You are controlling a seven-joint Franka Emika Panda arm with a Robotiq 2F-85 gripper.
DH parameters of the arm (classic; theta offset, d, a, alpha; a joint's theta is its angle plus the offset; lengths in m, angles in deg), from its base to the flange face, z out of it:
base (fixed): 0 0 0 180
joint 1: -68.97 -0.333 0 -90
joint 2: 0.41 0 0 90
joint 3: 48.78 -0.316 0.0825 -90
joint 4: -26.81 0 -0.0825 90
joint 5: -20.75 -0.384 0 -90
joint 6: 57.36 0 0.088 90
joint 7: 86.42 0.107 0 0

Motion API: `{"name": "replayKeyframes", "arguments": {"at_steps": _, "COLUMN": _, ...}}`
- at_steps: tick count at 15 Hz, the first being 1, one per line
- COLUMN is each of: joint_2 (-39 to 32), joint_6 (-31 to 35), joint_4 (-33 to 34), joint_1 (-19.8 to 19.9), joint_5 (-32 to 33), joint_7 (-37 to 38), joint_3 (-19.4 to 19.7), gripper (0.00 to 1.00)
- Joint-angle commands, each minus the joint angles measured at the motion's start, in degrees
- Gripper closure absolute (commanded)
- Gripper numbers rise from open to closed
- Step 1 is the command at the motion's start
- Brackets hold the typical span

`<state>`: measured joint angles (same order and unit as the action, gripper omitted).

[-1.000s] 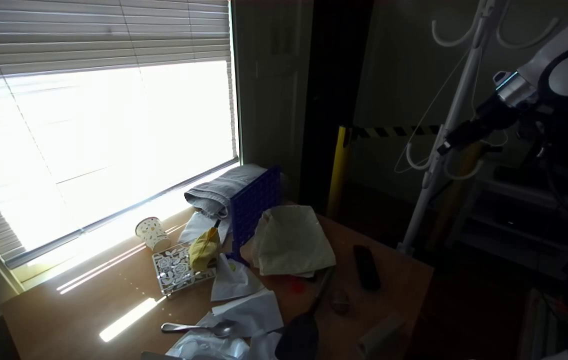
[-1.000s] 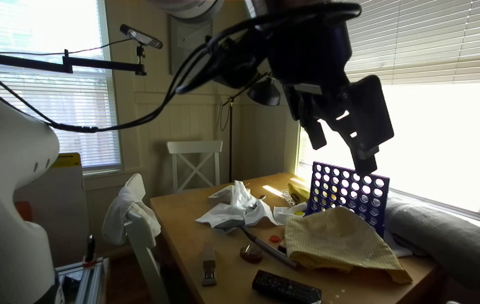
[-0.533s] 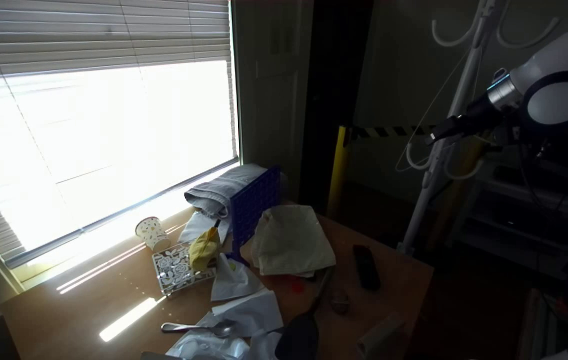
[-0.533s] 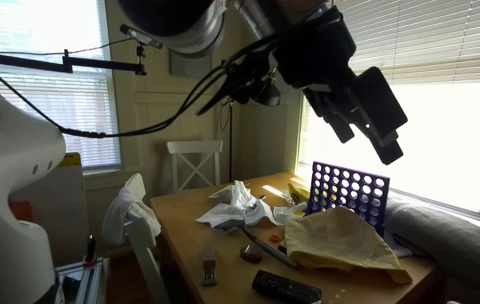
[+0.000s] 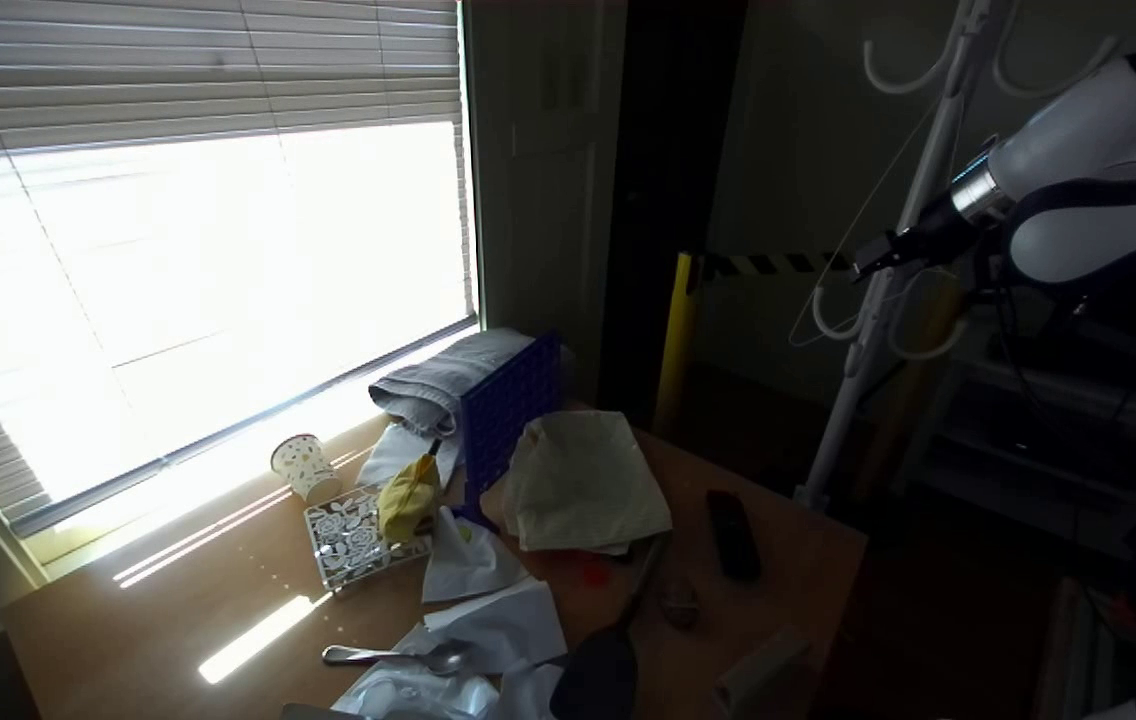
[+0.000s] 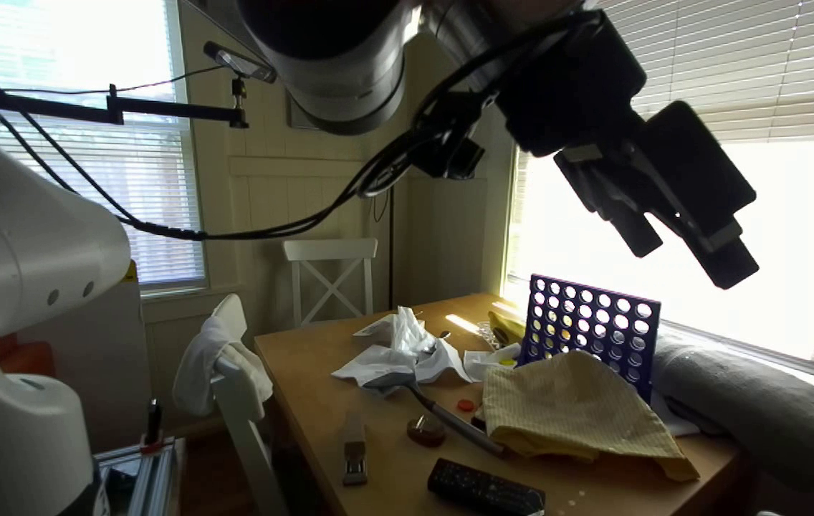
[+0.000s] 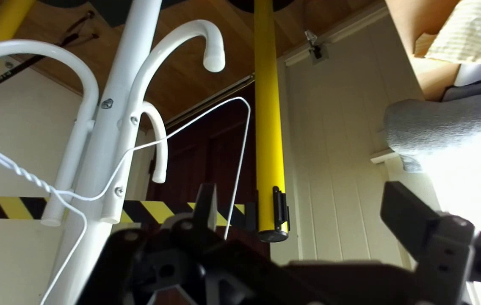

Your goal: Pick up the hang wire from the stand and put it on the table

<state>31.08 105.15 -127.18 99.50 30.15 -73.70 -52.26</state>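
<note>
Wrist view: the hang wire (image 7: 57, 192) crosses in front of the stand (image 7: 117, 80), the gripper (image 7: 302, 207) near it, fingers apart. In an exterior view the cluttered table (image 5: 188, 590) lies near the stand, the glaring window (image 5: 228, 280) well apart.

Glossy stand (image 7: 115, 84), smooth wooden table (image 6: 307, 351), rough cloth towel (image 7: 443, 116), pincer (image 7: 303, 204) perhaps matt

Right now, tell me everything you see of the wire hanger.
In the wrist view, the wire hanger looks like thin, white-coated metal. Two strands spread from its twisted neck; one bends sharply, then runs out of sight behind the open gripper. In an exterior view, a length slants down beside the stand; in the wrist view, it crosses in front. What holds it, and whether it touches the gripper, can't be made out.
</note>
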Motion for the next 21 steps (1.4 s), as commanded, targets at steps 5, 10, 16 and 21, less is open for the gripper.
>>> {"name": "replayKeyframes", "arguments": {"at_steps": 5, "joint_2": -1.04, "joint_6": -0.16, "joint_4": 1.17, "joint_1": 0.91, "joint_5": 1.96, "joint_7": 2.11, "joint_3": -0.32, "gripper": 0.00}}
{"name": "replayKeyframes", "arguments": {"at_steps": 10, "joint_2": -1.09, "joint_6": -0.16, "joint_4": 1.28, "joint_1": 0.90, "joint_5": 1.99, "joint_7": 2.13, "joint_3": -0.32, "gripper": 0.00}}
{"name": "replayKeyframes", "arguments": {"at_steps": 16, "joint_2": -1.09, "joint_6": -0.16, "joint_4": 1.28, "joint_1": 0.90, "joint_5": 1.99, "joint_7": 2.14, "joint_3": -0.33, "gripper": 0.00}}
{"name": "replayKeyframes", "arguments": {"at_steps": 21, "joint_2": -1.09, "joint_6": -0.16, "joint_4": 1.28, "joint_1": 0.91, "joint_5": 1.99, "joint_7": 2.14, "joint_3": -0.33, "gripper": 0.00}}
